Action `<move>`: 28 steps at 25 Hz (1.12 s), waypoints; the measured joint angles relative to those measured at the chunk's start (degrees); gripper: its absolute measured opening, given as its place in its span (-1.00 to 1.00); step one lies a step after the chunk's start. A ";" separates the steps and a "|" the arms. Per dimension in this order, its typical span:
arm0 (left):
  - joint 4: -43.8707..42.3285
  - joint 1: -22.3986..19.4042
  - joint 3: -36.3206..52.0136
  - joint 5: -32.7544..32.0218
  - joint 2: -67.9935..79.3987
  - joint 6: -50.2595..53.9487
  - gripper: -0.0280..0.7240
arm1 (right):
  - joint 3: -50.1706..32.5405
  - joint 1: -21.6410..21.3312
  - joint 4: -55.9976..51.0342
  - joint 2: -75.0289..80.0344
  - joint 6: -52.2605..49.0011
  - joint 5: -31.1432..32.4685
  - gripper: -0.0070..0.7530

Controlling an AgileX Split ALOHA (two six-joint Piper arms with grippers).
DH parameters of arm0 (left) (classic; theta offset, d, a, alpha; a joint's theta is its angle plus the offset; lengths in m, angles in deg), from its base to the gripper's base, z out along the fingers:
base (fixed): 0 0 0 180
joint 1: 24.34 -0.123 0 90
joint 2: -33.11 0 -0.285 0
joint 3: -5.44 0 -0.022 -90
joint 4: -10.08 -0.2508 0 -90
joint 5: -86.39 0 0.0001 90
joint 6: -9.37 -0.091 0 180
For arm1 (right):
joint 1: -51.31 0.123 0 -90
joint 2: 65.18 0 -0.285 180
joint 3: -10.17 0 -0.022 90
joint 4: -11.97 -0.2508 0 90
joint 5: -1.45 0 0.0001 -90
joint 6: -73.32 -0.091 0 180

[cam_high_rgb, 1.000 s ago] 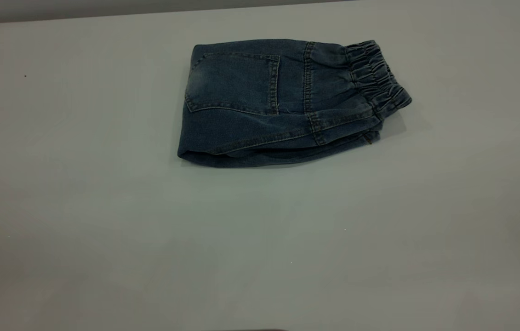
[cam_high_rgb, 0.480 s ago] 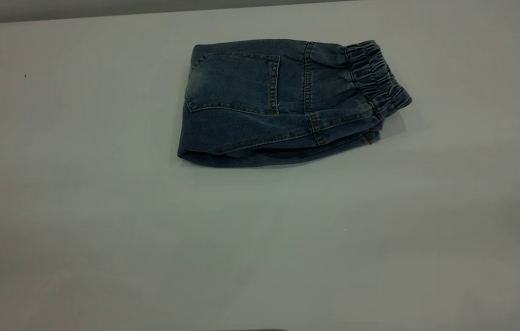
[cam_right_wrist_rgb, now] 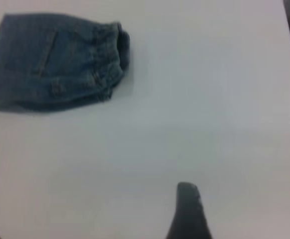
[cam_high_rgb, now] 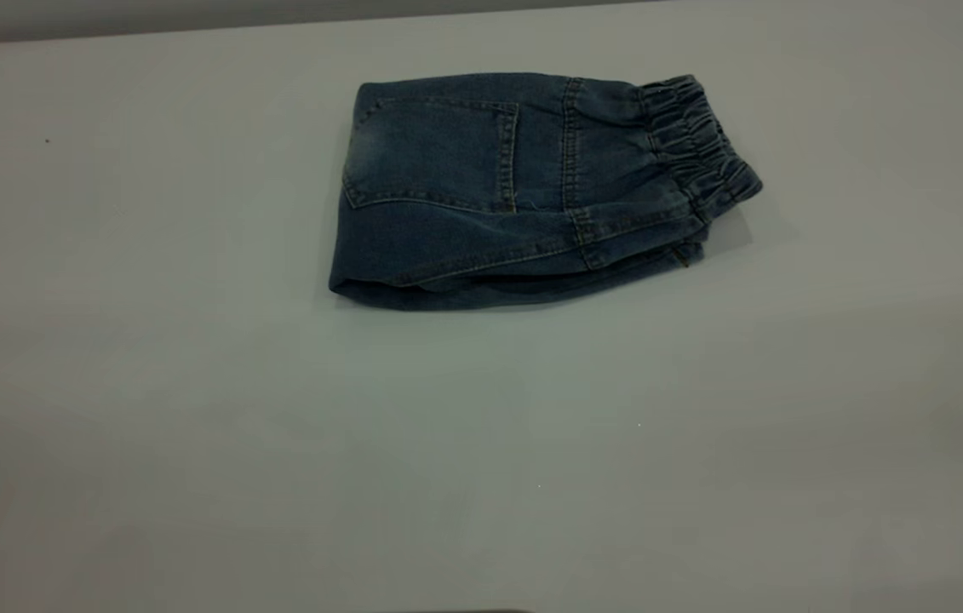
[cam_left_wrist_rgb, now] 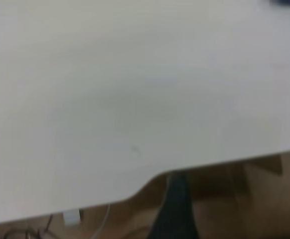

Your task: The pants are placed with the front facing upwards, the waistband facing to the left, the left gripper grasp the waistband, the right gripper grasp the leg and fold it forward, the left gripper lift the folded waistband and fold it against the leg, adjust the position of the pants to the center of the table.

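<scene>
Pants (cam_high_rgb: 524, 187) lie folded into a compact bundle on the table (cam_high_rgb: 192, 426), toward its far side and a little right of its middle as the outside camera sees it. The back faces up: a patch pocket (cam_high_rgb: 434, 153) with tan stitching sits on the top layer. The waistband (cam_high_rgb: 698, 140), gathered and ruched, forms the right end of the bundle, and the folded edge forms the left end. Lower layers of denim peek out along the near edge under the top layer.

Neither arm shows in the outside view. The left gripper (cam_left_wrist_rgb: 174, 209) appears only in its own wrist camera as one dark pointed finger, hanging past the edge of the table and well apart from the pants; whether its fingers are spread or closed cannot be told. The right gripper (cam_right_wrist_rgb: 188, 211) likewise shows in its own wrist camera as a single dark finger over bare table, well apart from the pants (cam_right_wrist_rgb: 55, 62), with the waistband (cam_right_wrist_rgb: 120, 50) end nearest it; its opening cannot be told either. Nothing is touching the pants.
</scene>
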 joint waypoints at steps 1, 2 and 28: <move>0.00 0.00 0.00 0.00 -1.43 0.00 0.63 | 0.00 0.00 0.00 -0.03 0.00 0.00 0.19; 0.00 -0.12 0.00 -0.05 -2.61 0.00 0.63 | 0.00 0.00 0.00 -0.13 0.00 0.00 0.19; 0.00 -4.10 0.00 -0.61 -10.23 0.00 0.63 | 0.00 0.00 -0.04 -0.19 0.00 0.05 0.19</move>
